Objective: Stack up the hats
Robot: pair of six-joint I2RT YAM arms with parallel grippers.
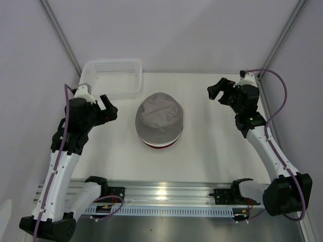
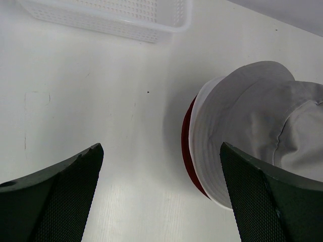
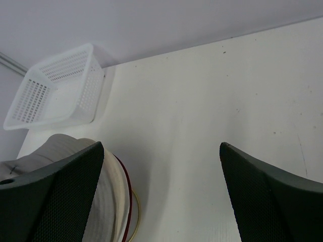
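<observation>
As the grey hat (image 1: 160,113) tops the mid-frame stack (image 1: 157,142), withdraw your wide, empty left gripper (image 1: 111,108) and right gripper (image 1: 217,94) gently

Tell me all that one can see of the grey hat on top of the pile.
The grey hat is a soft fabric bucket hat with a round crown and a short brim. It is lightly creased, and a seam shows where the crown meets the side. It sits crown up as the topmost of the pile, near the middle of the table. It rests on the white hat, whose brim shows beneath it, and a dark red hat lies lower down. Nothing else touches it.
</observation>
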